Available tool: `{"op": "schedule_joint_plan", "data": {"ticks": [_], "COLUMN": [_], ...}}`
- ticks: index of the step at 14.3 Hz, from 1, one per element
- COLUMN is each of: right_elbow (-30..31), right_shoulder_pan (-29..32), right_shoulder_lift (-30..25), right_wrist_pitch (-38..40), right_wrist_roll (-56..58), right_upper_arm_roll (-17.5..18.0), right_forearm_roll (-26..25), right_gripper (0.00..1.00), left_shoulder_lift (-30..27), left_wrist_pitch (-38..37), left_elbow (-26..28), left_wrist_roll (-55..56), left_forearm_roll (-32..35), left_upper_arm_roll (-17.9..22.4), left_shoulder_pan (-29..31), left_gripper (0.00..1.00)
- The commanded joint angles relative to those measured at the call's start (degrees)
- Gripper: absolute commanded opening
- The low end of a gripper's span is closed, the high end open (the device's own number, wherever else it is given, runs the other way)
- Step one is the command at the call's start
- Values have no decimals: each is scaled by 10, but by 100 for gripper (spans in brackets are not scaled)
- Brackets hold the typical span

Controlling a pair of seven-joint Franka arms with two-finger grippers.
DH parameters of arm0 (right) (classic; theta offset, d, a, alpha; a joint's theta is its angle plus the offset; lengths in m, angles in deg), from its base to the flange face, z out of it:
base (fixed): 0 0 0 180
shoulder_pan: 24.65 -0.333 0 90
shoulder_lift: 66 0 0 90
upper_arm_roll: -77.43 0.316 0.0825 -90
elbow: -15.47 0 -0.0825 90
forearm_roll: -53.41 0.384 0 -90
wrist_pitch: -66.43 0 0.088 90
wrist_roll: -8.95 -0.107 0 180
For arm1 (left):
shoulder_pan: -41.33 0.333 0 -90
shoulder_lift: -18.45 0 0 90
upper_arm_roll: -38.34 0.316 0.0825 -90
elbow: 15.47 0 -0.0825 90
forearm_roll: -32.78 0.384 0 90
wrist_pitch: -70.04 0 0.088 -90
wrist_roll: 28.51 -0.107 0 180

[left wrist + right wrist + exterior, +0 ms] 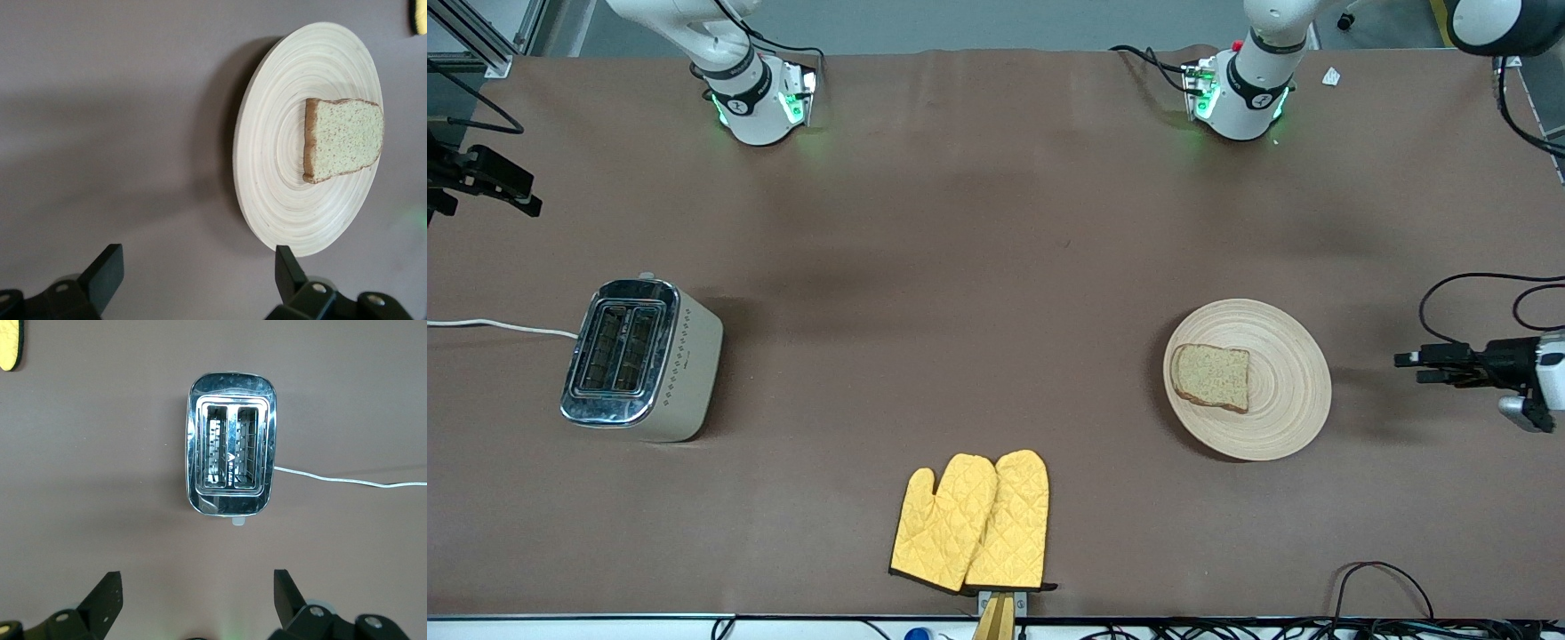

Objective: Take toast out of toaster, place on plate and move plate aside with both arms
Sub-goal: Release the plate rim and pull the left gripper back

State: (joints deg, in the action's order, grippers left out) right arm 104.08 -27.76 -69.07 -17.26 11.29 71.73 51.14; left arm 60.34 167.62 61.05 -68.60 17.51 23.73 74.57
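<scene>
Your toast (1211, 377) lay on the wooden plate (1280, 418) toward the left arm's end, left gripper (197, 270) spread open just beside the plate, right gripper (197, 593) open, seemingly above the toaster (231, 445).

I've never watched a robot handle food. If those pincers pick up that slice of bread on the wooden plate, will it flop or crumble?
The toast lies flat with a firm-looking darker crust, so it probably stays fairly stiff. It looks thin and porous, so likely light, and a hard squeeze might dent it. Flat on the plate, it shouldn't roll, though it could slide on the smooth wood.
</scene>
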Motion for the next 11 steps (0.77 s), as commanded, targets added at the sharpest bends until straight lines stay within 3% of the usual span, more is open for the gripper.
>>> {"op": "schedule_joint_plan", "data": {"ticks": [1,6,11], "right_elbow": [8,8,8], "right_shoulder_pan": [-3,-1,-1], "right_shoulder_lift": [-6,-6,-6], "right_wrist_pitch": [1,0,-1], "right_wrist_roll": [-10,-9,-8], "right_upper_arm_roll": [0,0,-1], "right_forearm_roll": [-3,-3,-3], "right_gripper": [100,100,100], "left_shoulder_lift": [-92,-202,-291], "left_wrist_pitch": [-8,-77,-131], "left_elbow": [11,12,16], "left_wrist_roll": [39,188,314], "left_forearm_roll": [59,76,145], "left_upper_arm_roll": [5,2,-2], "left_shoulder_pan": [-48,-135,-219], "left_gripper": [100,100,100]}}
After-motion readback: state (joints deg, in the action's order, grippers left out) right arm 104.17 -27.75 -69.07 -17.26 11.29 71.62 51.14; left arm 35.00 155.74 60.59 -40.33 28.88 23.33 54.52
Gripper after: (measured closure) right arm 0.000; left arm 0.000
